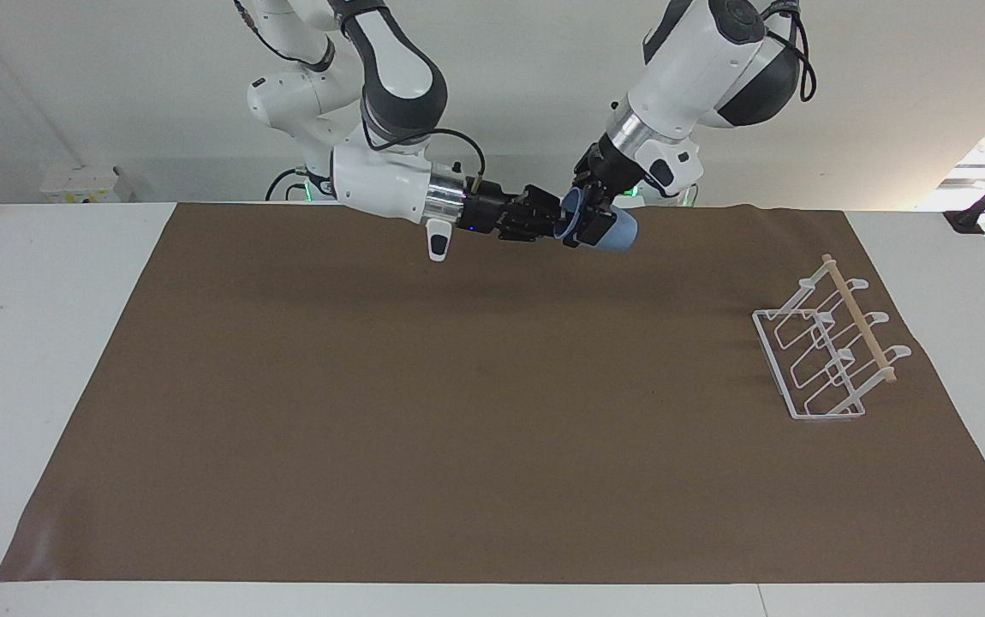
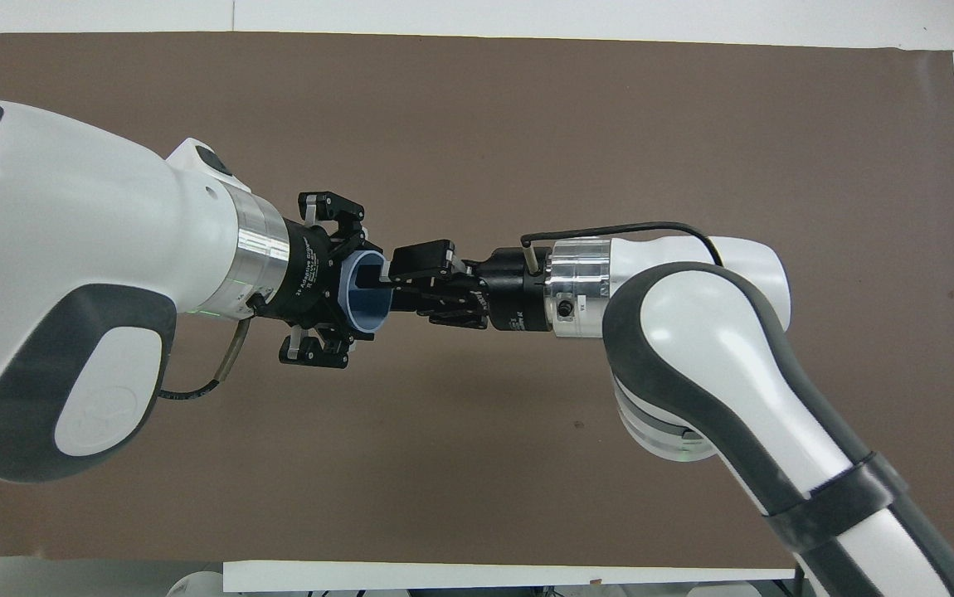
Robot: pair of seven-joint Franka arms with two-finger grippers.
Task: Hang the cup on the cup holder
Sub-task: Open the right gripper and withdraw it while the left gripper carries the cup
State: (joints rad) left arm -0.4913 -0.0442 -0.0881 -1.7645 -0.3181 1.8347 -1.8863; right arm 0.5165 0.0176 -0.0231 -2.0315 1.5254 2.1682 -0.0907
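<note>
Handover in mid-air, over the mat's (image 1: 458,386) edge nearest the robots; left gripper (image 2: 323,290) is clamped round the cup's (image 2: 365,292) body, fingers (image 2: 326,206) either side, cup lying sideways with its open mouth toward the right gripper (image 2: 411,278); right gripper is level at the mouth, one finger looks to be inside the rim and one outside on the wall, and that pinch is opening.

Step in hand, as I judge it: passing the cup between arms; to do it well the left gripper should hold squarely round the body before the right one lets go, no twisting, thin plastic may flex or slip; release only once the grip is firm.

Cup (image 1: 604,224): small, light blue, no handle, tapered, rim wider than base, smooth, plain; touching both grippers, off the table.

Farther out from the grippers, well apart, toward the left arm's end: cup holder (image 1: 826,351), white wire rack on the mat, slanted looped prongs, thin wooden dowel across the top; nothing hangs on it yet.
</note>
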